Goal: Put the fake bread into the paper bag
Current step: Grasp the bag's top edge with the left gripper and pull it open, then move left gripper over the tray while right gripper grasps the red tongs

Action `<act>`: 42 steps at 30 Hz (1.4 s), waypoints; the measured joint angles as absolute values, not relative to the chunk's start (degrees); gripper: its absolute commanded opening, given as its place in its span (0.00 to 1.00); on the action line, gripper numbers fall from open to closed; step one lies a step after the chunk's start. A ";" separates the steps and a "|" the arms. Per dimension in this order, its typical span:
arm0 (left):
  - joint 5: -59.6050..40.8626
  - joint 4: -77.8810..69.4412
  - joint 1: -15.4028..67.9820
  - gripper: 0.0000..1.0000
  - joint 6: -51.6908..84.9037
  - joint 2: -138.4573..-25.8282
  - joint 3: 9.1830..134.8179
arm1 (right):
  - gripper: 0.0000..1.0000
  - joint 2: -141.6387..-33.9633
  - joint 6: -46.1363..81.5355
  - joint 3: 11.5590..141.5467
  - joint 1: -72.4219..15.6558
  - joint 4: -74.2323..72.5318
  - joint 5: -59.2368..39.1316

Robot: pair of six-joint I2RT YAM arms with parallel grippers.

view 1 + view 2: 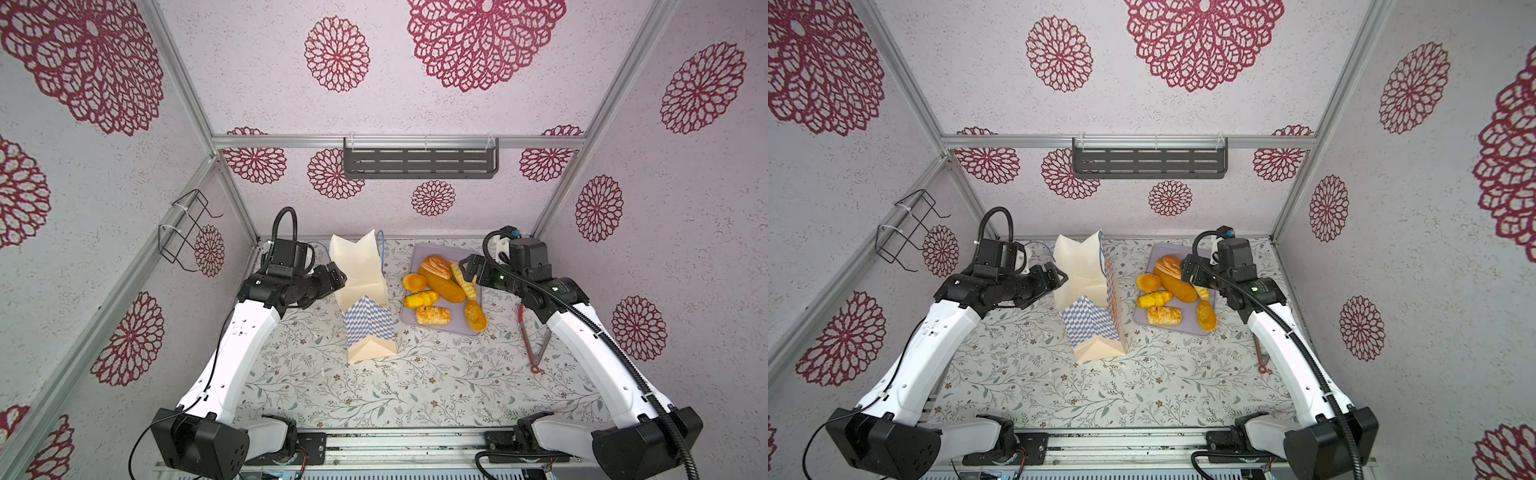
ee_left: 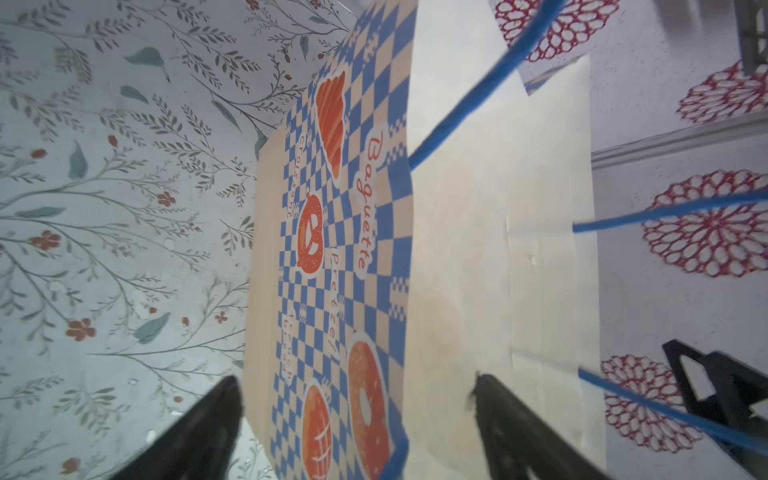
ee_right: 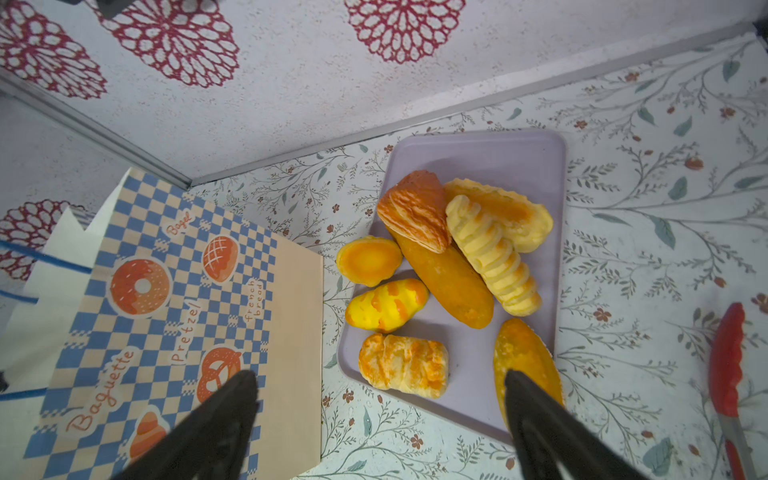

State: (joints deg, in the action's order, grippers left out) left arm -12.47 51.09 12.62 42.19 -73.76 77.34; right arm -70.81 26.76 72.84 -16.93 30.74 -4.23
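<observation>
**all the bread on the tray, both tools gaping**

the paper bag stands upright on the table, toward its far edge and a little left of middle. its mouth is open, though the side folds pinch inward. the fake bread all lies heaped on the lilac tray, just beside the bag toward the table's far right corner. i can see none in the bag.

the left tool is spread wide right beside the bag's upper wall and grasps nothing. whether a finger brushes the paper i cannot tell. the right tool hangs over the right side of the tray, released and empty.

the pieces look glossy, so i'd guess a slick skin. being toys they are probably light, perhaps a bit squashy. the flaky square pastry and the oval bun lie apart from the heap, so they look easiest to take, pinched across the short width. the long brown loaf is pinned under a scored loaf and touches a pale braided pastry. lifting it could roll the others off.

the bag is thin paper and likely to tip or crumple, so holding its rim seems wise. red tongs lie unused near the right edge.
</observation>
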 measured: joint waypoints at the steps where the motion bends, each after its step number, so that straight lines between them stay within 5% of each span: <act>1: -12.23 51.70 12.62 0.97 41.93 -73.54 77.89 | 0.99 -70.81 27.05 72.55 -16.40 31.00 -4.12; 21: -4.60 62.04 13.45 0.97 35.09 -65.36 96.53 | 0.98 -69.23 29.12 62.74 4.43 36.82 -0.25; 32: 7.46 44.75 42.94 0.97 33.61 -73.80 91.07 | 0.98 -68.66 28.99 50.72 19.05 38.26 -0.95; 42: 4.43 33.23 47.59 0.97 33.63 -81.49 89.08 | 0.95 -75.44 27.99 45.28 19.09 33.32 -2.24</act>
State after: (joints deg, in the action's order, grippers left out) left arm 4.43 33.23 47.59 33.63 -81.49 89.08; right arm -75.44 27.99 45.28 19.09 33.32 -2.24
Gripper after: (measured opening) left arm 0.974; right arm 0.958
